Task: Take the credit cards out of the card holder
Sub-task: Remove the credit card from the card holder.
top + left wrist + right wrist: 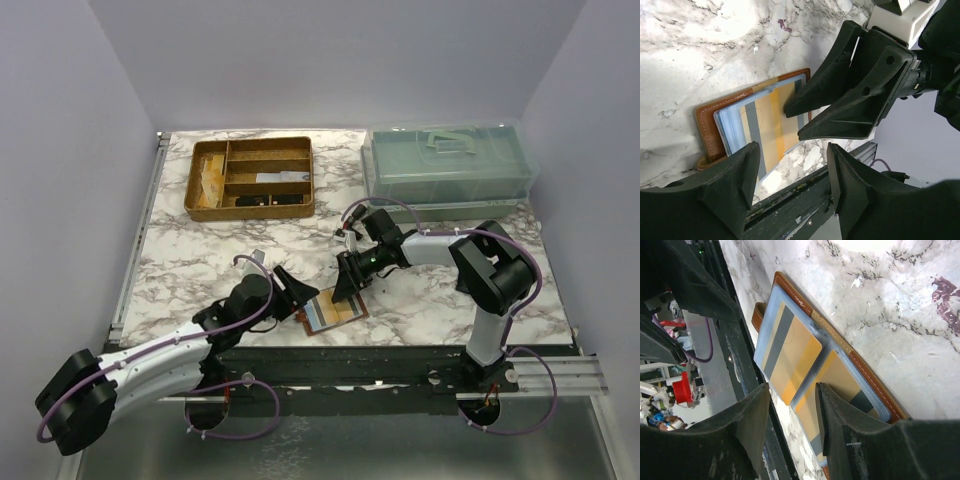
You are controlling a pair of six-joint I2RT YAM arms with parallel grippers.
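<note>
The reddish-brown card holder (331,313) lies open near the table's front edge, its clear sleeves facing up. In the right wrist view a tan-orange credit card (792,357) with a grey stripe sticks partway out of its sleeve, and a second card (835,382) sits in the sleeve beside it. My right gripper (792,390) is part open, its fingers straddling the front edge of the second card, one fingertip (788,107) down on the card (767,130). My left gripper (792,150) is open just above the holder's left end, with nothing between its fingers.
A gold-brown divided tray (250,178) stands at the back left and a pale green lidded box (445,165) at the back right. The black front rail (400,360) runs right below the card holder. The two arms nearly touch over the holder.
</note>
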